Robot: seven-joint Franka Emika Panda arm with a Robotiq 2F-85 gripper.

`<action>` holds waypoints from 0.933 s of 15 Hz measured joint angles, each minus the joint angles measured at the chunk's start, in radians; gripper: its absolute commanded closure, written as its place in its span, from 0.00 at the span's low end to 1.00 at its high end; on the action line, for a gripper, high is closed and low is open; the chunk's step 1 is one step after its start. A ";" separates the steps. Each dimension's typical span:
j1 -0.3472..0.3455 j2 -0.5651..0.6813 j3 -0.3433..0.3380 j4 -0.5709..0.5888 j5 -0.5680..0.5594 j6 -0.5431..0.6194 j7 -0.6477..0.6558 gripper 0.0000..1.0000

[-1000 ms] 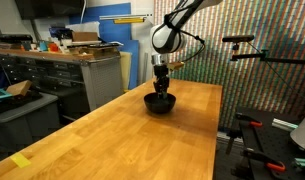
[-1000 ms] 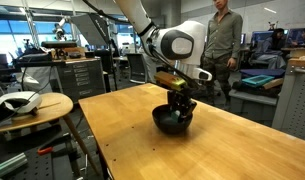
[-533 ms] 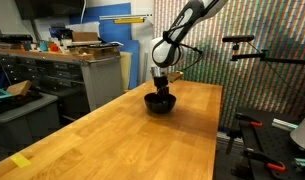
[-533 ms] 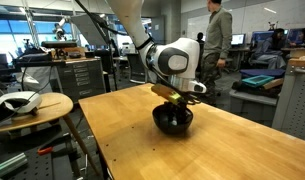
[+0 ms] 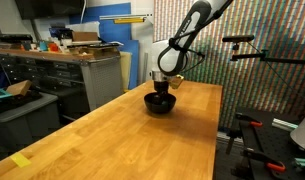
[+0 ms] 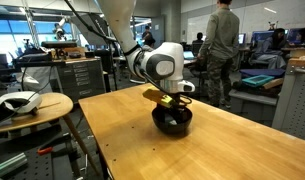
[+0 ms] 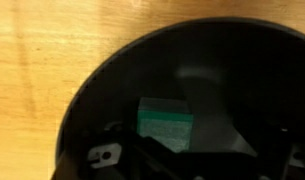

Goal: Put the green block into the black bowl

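The black bowl (image 5: 159, 103) (image 6: 173, 121) stands on the wooden table toward its far end. My gripper (image 5: 162, 90) (image 6: 172, 103) hangs straight down into the bowl's mouth. In the wrist view the bowl's dark inner wall (image 7: 112, 90) fills most of the picture, and the green block (image 7: 165, 125) lies inside it. My gripper (image 7: 197, 160) is open there; its dark fingers stand far apart at the bottom edge, well wider than the block, and neither touches it.
The long wooden table (image 5: 122, 140) (image 6: 232, 150) runs toward the camera, with a yellow tape patch (image 5: 20, 160) at one near corner. Drawer cabinets (image 5: 82, 75) stand beside it. A person (image 6: 220, 45) stands behind the table, and a round stool (image 6: 32, 105) stands beside it.
The wrist and forearm have come down above the bowl while the gripper stayed over it. The gripper sits slightly lower in the bowl's mouth.
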 measured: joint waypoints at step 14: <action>0.066 -0.171 -0.080 -0.221 -0.070 0.246 0.056 0.00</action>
